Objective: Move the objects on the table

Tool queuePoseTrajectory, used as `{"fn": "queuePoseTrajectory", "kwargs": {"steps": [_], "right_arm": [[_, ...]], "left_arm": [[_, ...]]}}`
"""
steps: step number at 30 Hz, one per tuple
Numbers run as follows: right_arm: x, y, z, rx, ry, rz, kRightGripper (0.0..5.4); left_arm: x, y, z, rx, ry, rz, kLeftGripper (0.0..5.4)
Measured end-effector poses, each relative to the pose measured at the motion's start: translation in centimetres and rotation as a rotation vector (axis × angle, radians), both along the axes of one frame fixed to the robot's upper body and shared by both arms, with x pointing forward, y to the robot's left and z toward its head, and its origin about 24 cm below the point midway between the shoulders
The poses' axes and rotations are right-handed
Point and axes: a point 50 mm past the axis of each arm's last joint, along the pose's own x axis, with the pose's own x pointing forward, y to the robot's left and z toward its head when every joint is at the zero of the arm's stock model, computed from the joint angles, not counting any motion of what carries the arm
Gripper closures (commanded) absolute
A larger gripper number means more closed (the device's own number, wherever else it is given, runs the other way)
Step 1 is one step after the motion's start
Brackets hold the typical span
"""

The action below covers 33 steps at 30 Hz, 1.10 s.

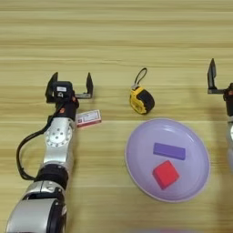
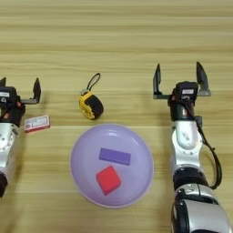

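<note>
Objects sit between two black two-fingered grippers, both with fingers spread wide and holding nothing. The left gripper (image 1: 70, 85) hovers over the light-wood plank table (image 1: 113, 32); the small white card with a red label (image 1: 88, 118) lies just beside its wrist, at about four o'clock. The right gripper (image 2: 179, 82) hangs empty, well apart from everything. Between them, a yellow-and-black tape measure (image 1: 141, 100) rests at eleven o'clock of the round lavender plate (image 1: 136, 154), which carries the flat purple rectangular block (image 1: 169, 151) and, at its six o'clock, the small red cube (image 1: 165, 174).

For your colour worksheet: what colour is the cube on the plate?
Red cube, clearest in the left eye view.
</note>
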Motion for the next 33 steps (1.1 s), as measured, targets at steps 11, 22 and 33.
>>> {"fn": "queuePoseTrajectory", "kwargs": {"steps": [11,22,33], "right_arm": [[0.4,0.0,-1.0,0.113,0.101,0.006,0.02],[0.7,0.1,-1.2,0.123,0.156,0.002,0.02],[0.8,0.4,-1.0,0.109,0.152,0.013,0.02]], "left_arm": [[-1.9,-0.1,1.0,0.022,-0.001,-0.108,0.00],[-4.5,-0.8,-0.1,0.056,0.133,-0.237,0.00],[-5.3,-1.4,-1.8,0.074,0.330,-0.384,0.00]]}}
